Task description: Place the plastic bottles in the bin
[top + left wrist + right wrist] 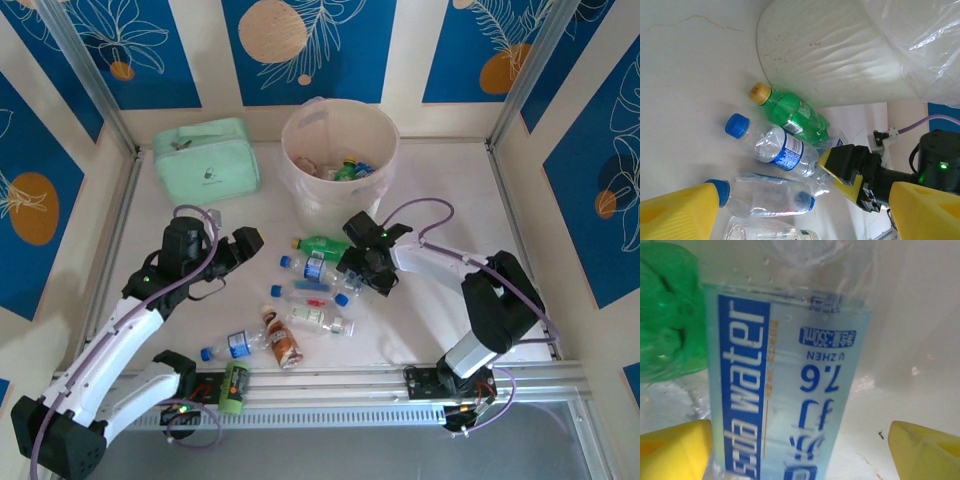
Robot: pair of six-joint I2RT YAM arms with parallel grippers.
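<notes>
two claws gape wide; left claw [801, 216] empty; right claw [800, 452] straddles soda water bottle [790, 365].

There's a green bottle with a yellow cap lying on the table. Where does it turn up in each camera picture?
Top external: the green bottle lies mid-picture, just in front of the bin.
Left wrist: centre, beside the bin's wall, cap to the upper left.
Right wrist: a green mass at the upper left edge.
Shared landmark: the blue-labelled clear bottle right beside it.

Bare tabletop [450, 200] right of the bin [325, 200] — a clutter of bottles [318, 268] just before it, pouch [205, 160] at its left
</notes>
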